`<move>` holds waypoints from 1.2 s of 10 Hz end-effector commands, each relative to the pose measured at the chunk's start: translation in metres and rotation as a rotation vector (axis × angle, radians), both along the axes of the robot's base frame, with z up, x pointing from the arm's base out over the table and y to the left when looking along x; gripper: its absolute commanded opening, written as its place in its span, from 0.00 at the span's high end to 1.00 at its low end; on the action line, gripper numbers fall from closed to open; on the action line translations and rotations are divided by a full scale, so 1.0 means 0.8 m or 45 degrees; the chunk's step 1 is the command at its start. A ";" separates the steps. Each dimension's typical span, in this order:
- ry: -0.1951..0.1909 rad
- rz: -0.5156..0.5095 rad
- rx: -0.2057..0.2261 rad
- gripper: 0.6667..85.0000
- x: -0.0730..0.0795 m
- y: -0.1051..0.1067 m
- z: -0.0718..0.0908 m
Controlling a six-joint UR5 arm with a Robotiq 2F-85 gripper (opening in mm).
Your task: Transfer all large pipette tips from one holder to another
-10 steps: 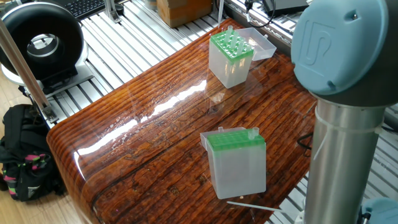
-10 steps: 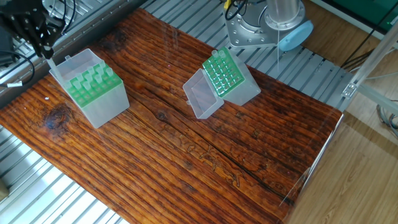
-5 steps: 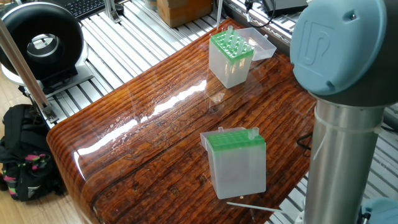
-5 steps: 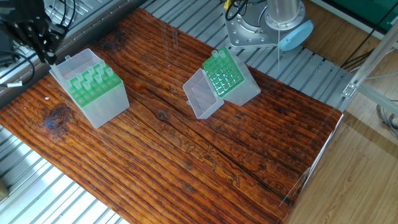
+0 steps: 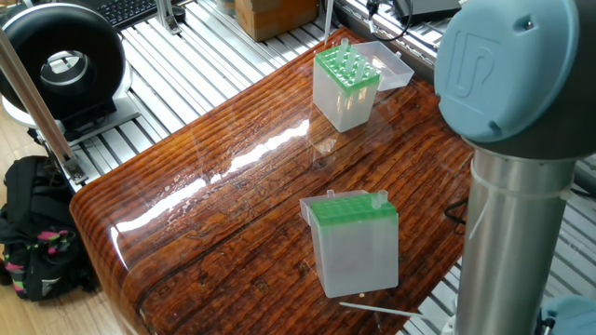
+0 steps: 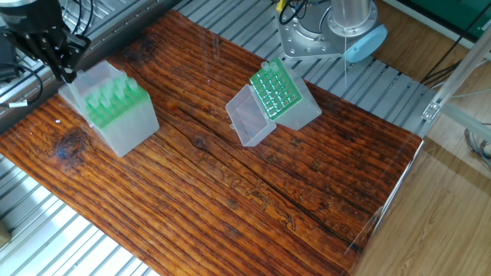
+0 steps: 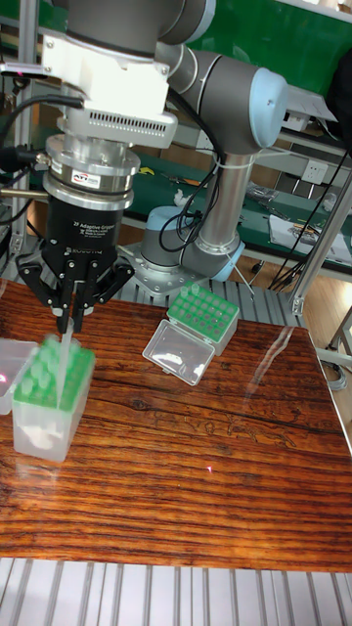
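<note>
**Hand arrives over the near rack with a tip**

From 0.5 s ago, our hand (image 7: 70, 318) has shifted over the near tip rack (image 7: 51, 399) on the bench (image 7: 215, 460), clenched on one large pipette tip (image 7: 64, 354); we judge insertion imminent. Beyond it stands the far rack (image 7: 203, 315). The near rack looks blurred; its holes are unreadable.

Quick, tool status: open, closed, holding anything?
Tool: closed on a large pipette tip, above the green-topped holder.
</note>
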State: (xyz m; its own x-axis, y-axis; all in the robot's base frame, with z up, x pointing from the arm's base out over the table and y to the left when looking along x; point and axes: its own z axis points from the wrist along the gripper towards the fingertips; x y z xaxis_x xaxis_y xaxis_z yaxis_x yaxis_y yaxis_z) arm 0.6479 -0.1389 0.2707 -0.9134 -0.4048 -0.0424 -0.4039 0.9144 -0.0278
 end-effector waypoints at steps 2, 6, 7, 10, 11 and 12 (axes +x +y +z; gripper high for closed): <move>0.006 0.026 0.027 0.95 -0.002 0.007 0.001; 0.014 0.016 0.043 0.95 -0.004 0.011 0.001; 0.014 0.003 0.046 0.95 -0.004 0.012 0.001; 0.004 -0.011 0.017 0.95 -0.002 0.004 0.001; 0.006 -0.009 0.001 0.95 -0.002 0.000 0.001; 0.001 0.008 -0.035 0.95 -0.001 -0.009 0.001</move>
